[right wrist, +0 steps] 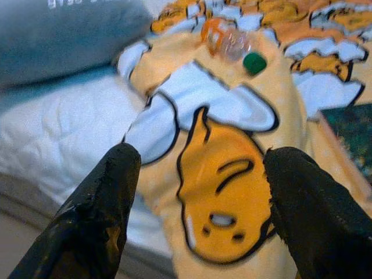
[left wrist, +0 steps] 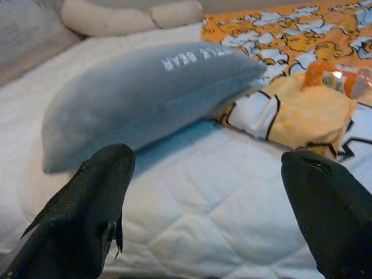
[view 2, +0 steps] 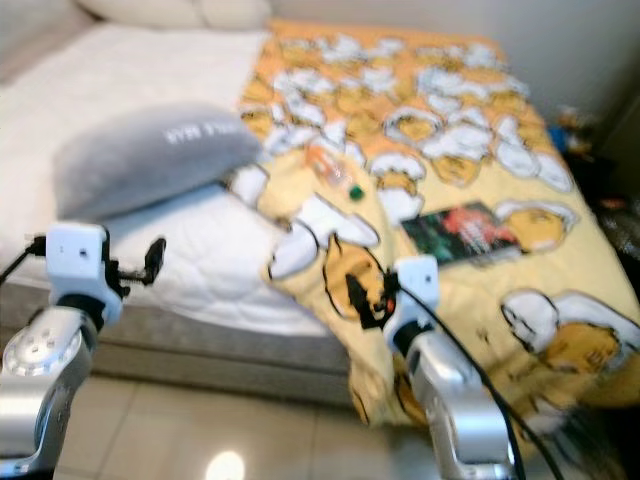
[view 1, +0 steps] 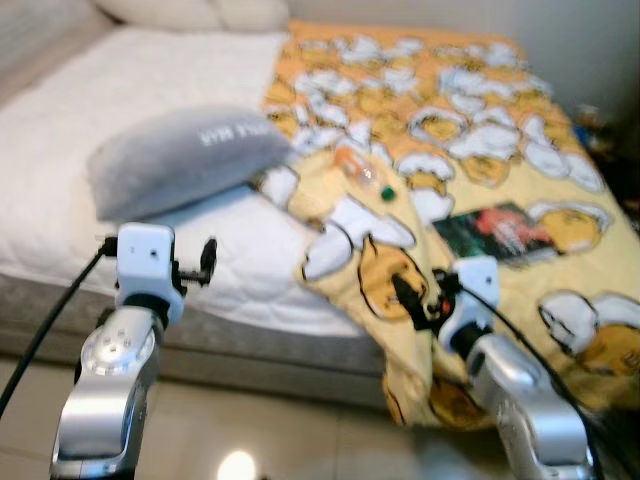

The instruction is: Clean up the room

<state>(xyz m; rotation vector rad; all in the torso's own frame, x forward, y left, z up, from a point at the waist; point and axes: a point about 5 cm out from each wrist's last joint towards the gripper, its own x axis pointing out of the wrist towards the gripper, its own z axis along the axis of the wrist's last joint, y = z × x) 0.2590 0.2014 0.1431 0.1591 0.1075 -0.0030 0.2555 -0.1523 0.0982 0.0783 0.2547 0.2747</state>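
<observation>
Right claw (right wrist: 197, 203) hangs wide over the blanket (view 1: 470, 130); left claw (left wrist: 215, 197) wide too. I'd reach past the fold, straddling the bottle (right wrist: 224, 38) squarely.

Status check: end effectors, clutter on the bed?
Both end effectors, left and right, open, empty, at bed edge. Bottle and book on yellow blanket. Grey pillow beside them.

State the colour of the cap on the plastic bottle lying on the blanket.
Green. The clear plastic bottle's small cap shows best in the right wrist view.
</observation>
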